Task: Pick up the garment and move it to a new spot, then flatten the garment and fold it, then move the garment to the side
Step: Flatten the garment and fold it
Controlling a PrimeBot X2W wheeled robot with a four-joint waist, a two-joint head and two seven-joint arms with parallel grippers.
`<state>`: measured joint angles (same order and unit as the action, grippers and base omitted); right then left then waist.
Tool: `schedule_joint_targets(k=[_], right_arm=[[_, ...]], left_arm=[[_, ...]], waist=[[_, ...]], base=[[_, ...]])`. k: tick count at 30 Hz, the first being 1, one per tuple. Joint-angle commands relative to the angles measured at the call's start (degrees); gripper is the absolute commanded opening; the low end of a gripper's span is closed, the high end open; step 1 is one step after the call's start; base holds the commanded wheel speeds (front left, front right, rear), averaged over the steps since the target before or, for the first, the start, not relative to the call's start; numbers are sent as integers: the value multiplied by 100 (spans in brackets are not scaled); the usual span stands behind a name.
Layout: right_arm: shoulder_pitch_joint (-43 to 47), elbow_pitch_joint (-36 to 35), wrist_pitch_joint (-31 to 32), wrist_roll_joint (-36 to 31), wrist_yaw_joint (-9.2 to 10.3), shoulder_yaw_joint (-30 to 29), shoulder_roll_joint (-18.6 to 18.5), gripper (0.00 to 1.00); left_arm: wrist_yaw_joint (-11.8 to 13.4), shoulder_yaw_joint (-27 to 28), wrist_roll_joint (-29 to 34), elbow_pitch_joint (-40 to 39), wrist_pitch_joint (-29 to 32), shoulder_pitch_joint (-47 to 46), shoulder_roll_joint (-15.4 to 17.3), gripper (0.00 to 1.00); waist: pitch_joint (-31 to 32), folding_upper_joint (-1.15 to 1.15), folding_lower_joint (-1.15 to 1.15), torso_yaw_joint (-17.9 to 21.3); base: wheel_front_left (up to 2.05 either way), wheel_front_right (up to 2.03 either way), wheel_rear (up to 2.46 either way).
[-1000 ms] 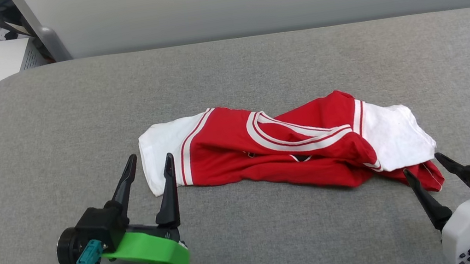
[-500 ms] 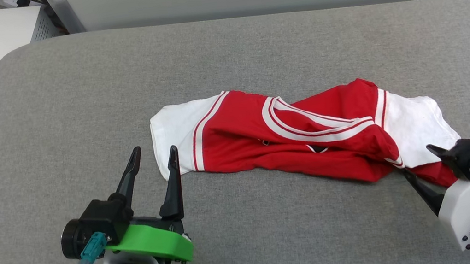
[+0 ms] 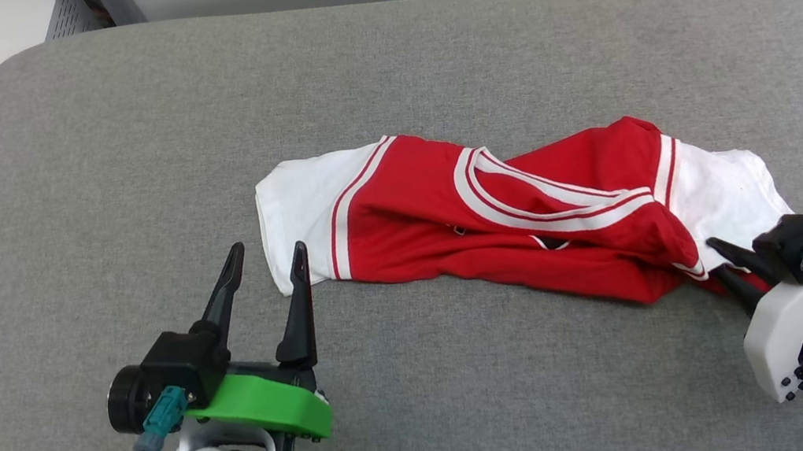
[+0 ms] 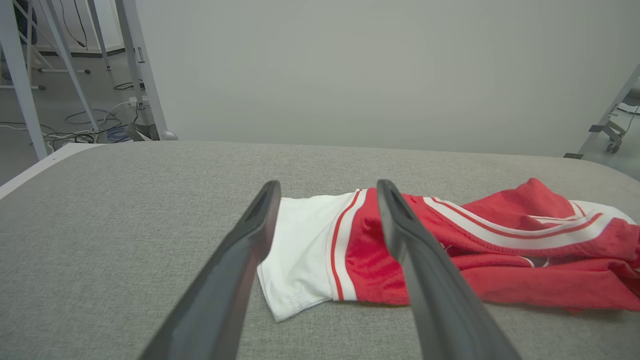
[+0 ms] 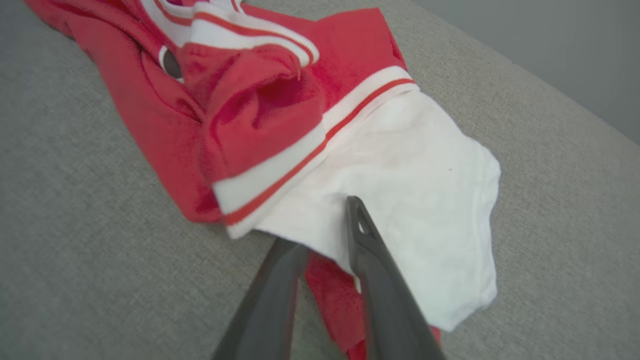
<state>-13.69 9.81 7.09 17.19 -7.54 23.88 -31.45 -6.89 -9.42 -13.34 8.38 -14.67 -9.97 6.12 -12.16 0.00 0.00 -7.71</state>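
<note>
The garment (image 3: 498,235) lies bunched and twisted in a long roll near the middle of the grey surface (image 3: 424,55). Its collar trim is on top and there is a white sleeve at each end.

At the garment's right end, your right hand (image 3: 714,256) has its fingers narrow. The edge of the white sleeve (image 5: 425,165) and a red fold are between them. I judge that it grips the cloth, but I cannot tell how deep the bite is. Just beside the garment's left end, your left hand (image 3: 268,245) is spread wide and holds nothing. Its tips are close to the other sleeve (image 4: 300,240) but apart from it.

Here are the risks, as I judge them:
- **Lifting with the right hand alone:** the thin bite may slip out. Or only one layer may rise and the roll may twist more, which makes the flattening harder.
- **Moving the left hand forward too low:** its tips may push the other sleeve into wrinkles instead of taking it. They may also catch the soft cover of the surface.
- **Pulling both ends apart too early:** this could tighten the twist at the collar trim.
</note>
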Motion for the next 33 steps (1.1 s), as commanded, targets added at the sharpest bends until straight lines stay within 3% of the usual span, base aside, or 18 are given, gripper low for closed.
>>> schedule_joint_targets(k=[1,11,18,23,28,33], right_arm=[[-36,3,-99,96,5,-43,52,0],[503,-924,-50,264,5,-607,95,0],[995,-2197,1066,409,5,-1379,98,0],[680,-2829,2066,632,5,-1629,-243,0],[-320,-2567,2779,1054,5,-1505,-665,0],[-1581,-1753,3320,1422,5,-1181,-1093,0]], left_arm=[[-28,27,43,29,-32,-49,-10,100],[-50,44,40,189,-32,163,4,100],[-56,-35,-35,183,-33,287,20,100],[-58,-61,-16,109,-33,182,46,100],[-58,-105,-2,20,-33,-94,5,100],[-59,-174,-11,-15,-33,-394,-91,100]], waist=[[100,0,0,55],[643,0,0,259],[674,0,0,219],[292,0,0,92],[-287,0,0,-123],[-871,0,0,-416]], base=[[0,0,0],[0,0,0],[0,0,0],[0,0,0],[0,0,0],[0,0,0]])
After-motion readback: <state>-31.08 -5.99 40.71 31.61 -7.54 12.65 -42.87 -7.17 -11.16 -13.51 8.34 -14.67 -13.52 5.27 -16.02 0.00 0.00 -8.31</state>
